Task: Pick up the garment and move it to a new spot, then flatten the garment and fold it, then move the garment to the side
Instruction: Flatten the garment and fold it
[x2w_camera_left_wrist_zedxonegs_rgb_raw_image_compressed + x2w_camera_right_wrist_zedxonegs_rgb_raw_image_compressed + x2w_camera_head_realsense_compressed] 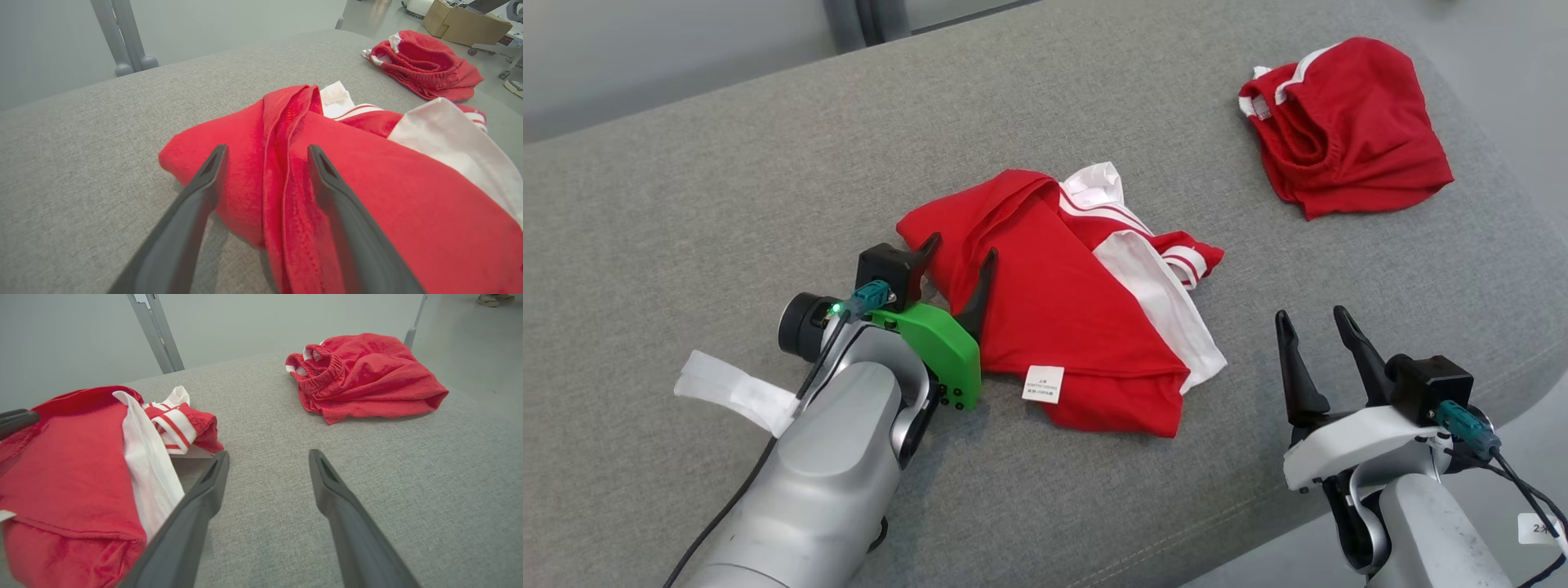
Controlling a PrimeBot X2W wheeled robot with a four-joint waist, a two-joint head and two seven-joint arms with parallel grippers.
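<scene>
Garment point(1054, 327), a red shirt with white panels and striped trim, lies crumpled in the middle of the grey cushion point(686, 204), a little toward its near edge. It is bunched in thick folds, with a white label point(1043, 384) turned up at its near hem. Not flat, not folded; the first step looks not yet done.

A second red piece, shorts point(1347, 131), sits well apart at the far right corner. Judged not part of this pick.

Left tool point(964, 245): wide open, holding nothing. It is set low at the shirt's left edge, with one finger each side of a raised ridge of red cloth, as the left wrist view shows. That placement suits a pinch on a doubled fold, which should lift more surely than a single layer. I cannot tell whether the fingers press the cloth or hover just over it. The forearm reaches in from the near left, wrist rolled so the fingers angle toward the far right.

Right tool point(1312, 313): wide open, empty. It waits near the near right edge, just beside the shirt's white hem but apart from it, fingers pointing to the far edge. Likely parked clear until a second hold is wanted for spreading.
</scene>
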